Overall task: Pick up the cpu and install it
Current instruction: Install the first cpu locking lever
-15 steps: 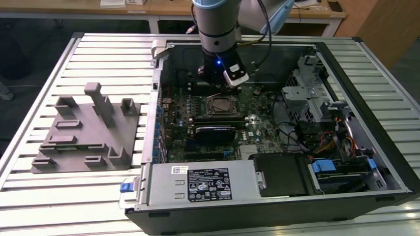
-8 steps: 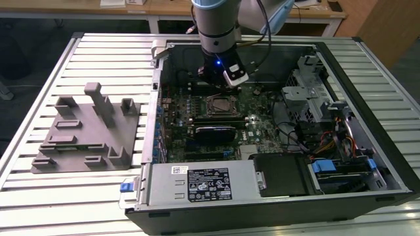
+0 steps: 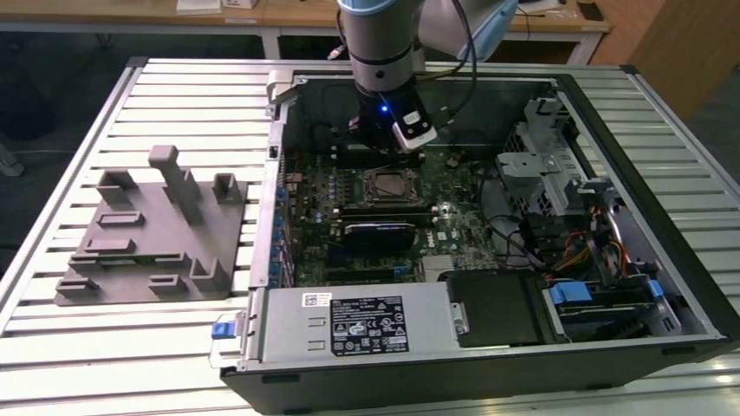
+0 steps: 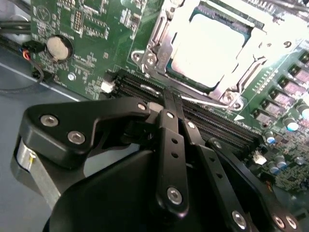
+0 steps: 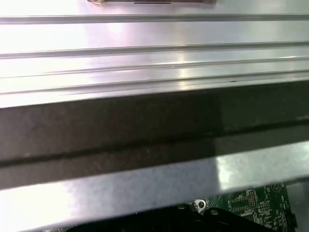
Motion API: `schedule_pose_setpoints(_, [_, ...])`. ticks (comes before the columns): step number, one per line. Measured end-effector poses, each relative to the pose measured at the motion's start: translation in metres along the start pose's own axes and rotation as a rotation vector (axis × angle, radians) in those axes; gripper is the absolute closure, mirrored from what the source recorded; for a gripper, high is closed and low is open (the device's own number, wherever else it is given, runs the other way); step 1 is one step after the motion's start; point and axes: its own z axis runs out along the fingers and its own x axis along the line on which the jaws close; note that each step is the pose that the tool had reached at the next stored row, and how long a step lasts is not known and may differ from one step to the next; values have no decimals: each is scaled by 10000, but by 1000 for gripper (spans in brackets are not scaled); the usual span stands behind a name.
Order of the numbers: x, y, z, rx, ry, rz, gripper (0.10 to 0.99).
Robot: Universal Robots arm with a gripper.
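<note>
a: where is the gripper (image 4: pixel 173 99) and how do its fingers stand?

b: in the second wrist view the two black fingers (image 4: pixel 170 145) lie pressed together, tips meeting with nothing between them. they hang just above the black memory slots (image 4: pixel 212 123) of the green motherboard (image 4: pixel 91 48).

a: and the cpu?

b: the cpu (image 4: pixel 210 48) sits flat in its socket, its pale silver top showing inside the metal retention frame (image 4: pixel 161 41). it lies just beyond the fingertips, apart from them, with the memory slots between. the gripper touches neither.

a: does the exterior view agree?

b: yes. there the arm (image 3: pixel 382 39) reaches down into the open computer case (image 3: pixel 486 364), and the gripper (image 3: pixel 387 143) hangs over the board just behind the cpu (image 3: pixel 389 184) in its socket. toward the camera from the socket lies a dark rounded block (image 3: pixel 376 232).

a: what else is around?

b: a round coin battery (image 4: pixel 59 47) sits on the board off to the side of the socket in the second wrist view. in the exterior view the power supply (image 3: pixel 347 325) fills the case's near side, and a grey fixture block with upright posts (image 3: pixel 151 230) rests on the slatted metal table (image 3: pixel 69 173) at the exterior view's left, close beside the case. the first wrist view looks along the table slats (image 5: pixel 154 58) and the case's dark edge (image 5: pixel 120 130).
</note>
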Motion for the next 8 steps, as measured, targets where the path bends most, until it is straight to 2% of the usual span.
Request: schedule_pose_setpoints(8, [12, 11, 8, 48, -59, 256, 980])
